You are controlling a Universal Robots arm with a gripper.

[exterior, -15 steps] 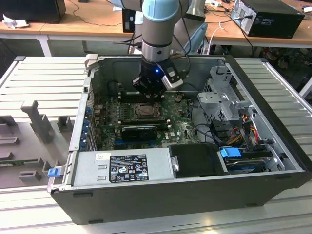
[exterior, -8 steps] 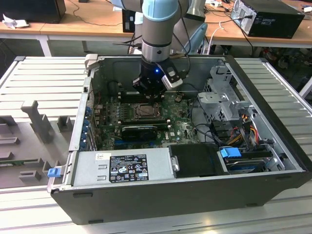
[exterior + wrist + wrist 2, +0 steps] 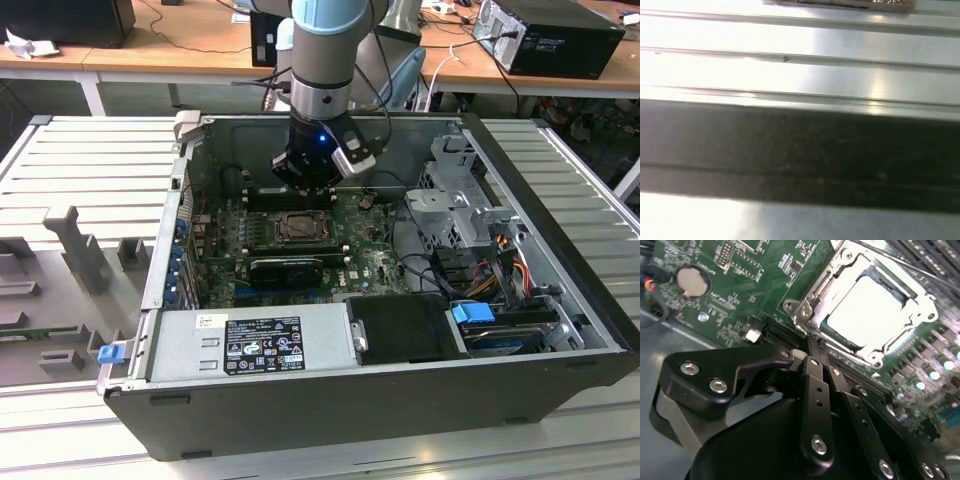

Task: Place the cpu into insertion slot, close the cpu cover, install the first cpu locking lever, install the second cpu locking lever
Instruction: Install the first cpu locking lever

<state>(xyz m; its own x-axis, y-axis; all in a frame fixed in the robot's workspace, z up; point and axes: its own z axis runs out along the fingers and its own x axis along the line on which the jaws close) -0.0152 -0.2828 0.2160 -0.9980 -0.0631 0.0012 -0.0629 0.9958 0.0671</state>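
Claw (image 3: 812, 347): fingers pressed together, holding nothing, just beside the socket's near corner.
Cpu (image 3: 867, 310): bright square lying in the insertion slot (image 3: 840, 340), upper right of the second wrist view.
Cpu cover (image 3: 920, 302): lying flat around the cpu.
Computer case (image 3: 560, 330): open, middle of the exterior view.

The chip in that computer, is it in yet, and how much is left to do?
The cpu already lies in the insertion slot, and the cpu cover looks folded down around it. The gripper holds nothing, jaws together, beside the socket's corner. Whether either locking lever is latched, I cannot tell from here.
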